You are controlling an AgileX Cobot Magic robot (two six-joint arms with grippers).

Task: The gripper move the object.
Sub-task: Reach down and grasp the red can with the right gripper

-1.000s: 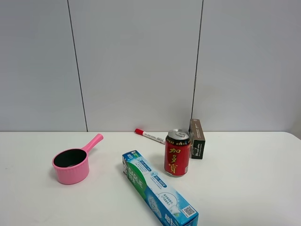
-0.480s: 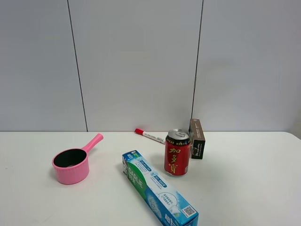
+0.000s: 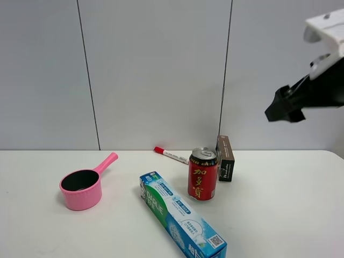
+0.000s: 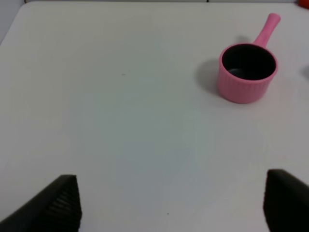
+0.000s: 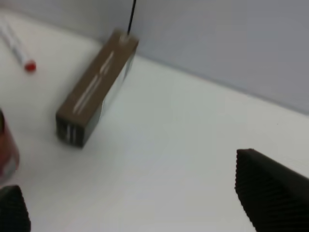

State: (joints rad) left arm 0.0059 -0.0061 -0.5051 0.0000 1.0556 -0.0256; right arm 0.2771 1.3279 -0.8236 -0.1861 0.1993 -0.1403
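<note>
The object, a red can with gold characters and a silver top, stands upright on the white table, right of centre. My right gripper hangs high in the air, above and to the right of the can and well clear of it. In the right wrist view its jaws stand wide apart, so the right gripper is open and empty, and only the can's red edge shows. My left gripper is open too, with bare table between its fingers, and it does not show in the exterior view.
A pink saucepan sits at the left, also in the left wrist view as the saucepan. A blue-green toothpaste box lies in front of the can. A brown box and a red-capped marker lie behind it.
My right arm has come into the exterior view at the upper right, where nothing showed before. The can and the other things on the table have not moved.
</note>
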